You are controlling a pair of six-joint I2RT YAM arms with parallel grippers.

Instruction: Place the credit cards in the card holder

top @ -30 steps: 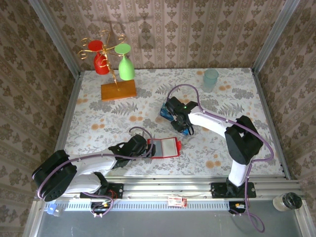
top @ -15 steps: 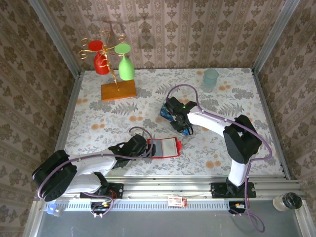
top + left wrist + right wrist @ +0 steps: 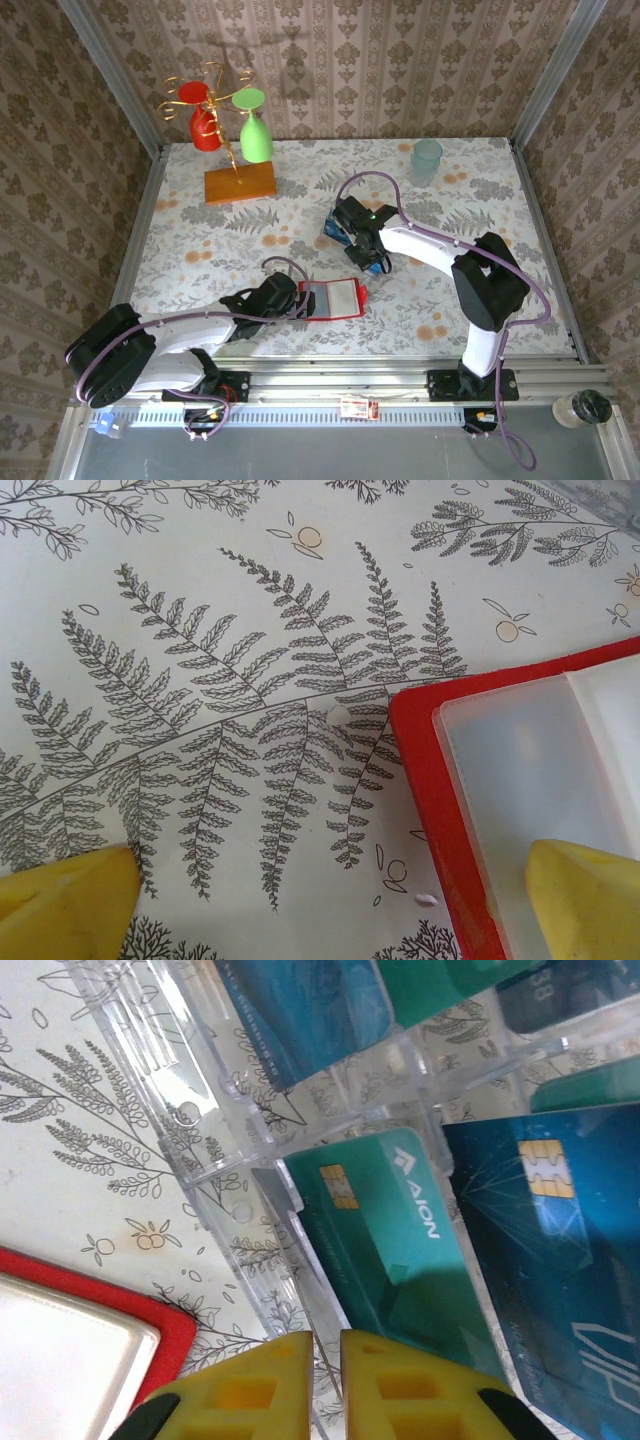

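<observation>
Right gripper: jaws nearly together, only a thin slit between the yellow fingers. A thin clear edge runs into the slit; cannot tell whether anything is pinched. Jaws sit at the near edge of the clear acrylic rack, just beside the teal card marked AION. Credit cards lie in the rack's compartments: the teal one next to a blue chip card, more blue and teal ones in the slots behind. A corner of the red card holder is on the surface close beside the rack.

Left gripper: jaws wide open, gripping nothing. One yellow fingertip is over bare fern-print surface, the other over the holder's clear inner pocket. Card holder lies open and flat, red rim up, pocket empty as far as visible.

Top view: left gripper at the holder's left edge, holder lying near the front middle of the surface. Right gripper is down over the rack, behind and right of the holder. At the back left, a wire stand with a red and a green glass on a wooden base; at the back right, a pale teal cup.
</observation>
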